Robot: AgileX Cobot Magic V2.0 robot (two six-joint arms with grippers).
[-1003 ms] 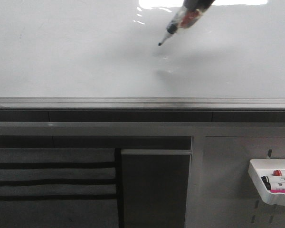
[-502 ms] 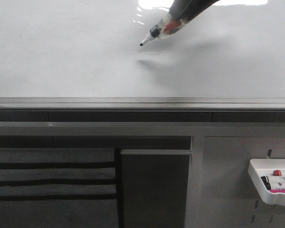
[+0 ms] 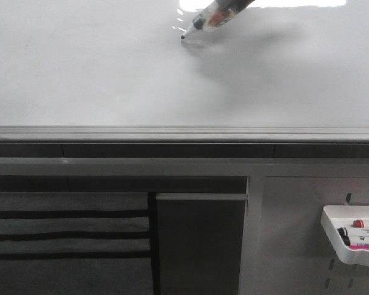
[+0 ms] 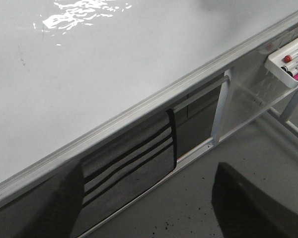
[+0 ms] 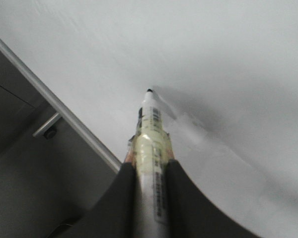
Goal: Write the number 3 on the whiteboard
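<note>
The whiteboard (image 3: 80, 74) is a large glossy white board with a grey bottom rail (image 3: 172, 132). No number 3 shows on it; its surface is bare of ink. My right gripper (image 5: 150, 163) is shut on a white marker (image 5: 150, 144), black tip forward. In the front view the marker (image 3: 209, 18) comes in from the top edge and its tip (image 3: 183, 37) sits at or just off the board. My left gripper (image 4: 144, 208) is open and empty, held out in front of the board. The whiteboard also shows in the left wrist view (image 4: 89, 74) and the right wrist view (image 5: 228, 59).
A grey pegboard panel (image 3: 289, 233) below the board carries a white tray (image 3: 352, 236) with spare markers at the lower right. A grey striped cloth pocket (image 3: 67, 227) hangs at the lower left. Glare (image 3: 264, 3) lies on the board's top.
The marker has moved up the board and to the left; its tip has come close to its own reflection. No ink mark has appeared.
</note>
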